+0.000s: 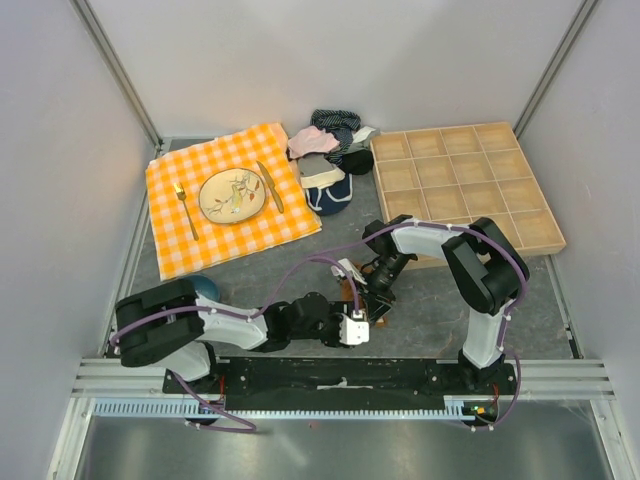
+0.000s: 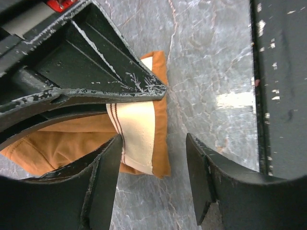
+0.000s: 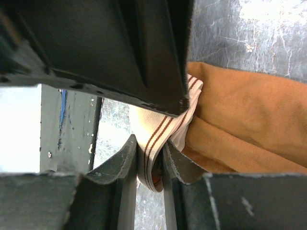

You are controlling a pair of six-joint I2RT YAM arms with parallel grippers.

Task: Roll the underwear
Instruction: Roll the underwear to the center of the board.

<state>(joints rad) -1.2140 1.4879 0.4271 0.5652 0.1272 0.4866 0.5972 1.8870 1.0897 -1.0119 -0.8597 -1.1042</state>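
Rust-brown underwear (image 2: pixel 57 148) lies on the grey table (image 2: pixel 206 72), where both arms meet at lower centre of the overhead view and all but hide it. The right wrist view shows the right gripper (image 3: pixel 151 155) pinching the striped cream waistband (image 3: pixel 156 136) narrowly. The left wrist view shows the left gripper (image 2: pixel 153 143) standing wide over the waistband's end, with bare table to its right. The tray (image 1: pixel 556 240) and checked cloth (image 1: pixel 190 245) lie well apart, in the overhead view's upper half.

Rust-orange underwear (image 2: pixel 53 146) — cream waistband (image 2: pixel 139 129), brown stripes, orange-white checked cloth (image 1: pixel 230 245)
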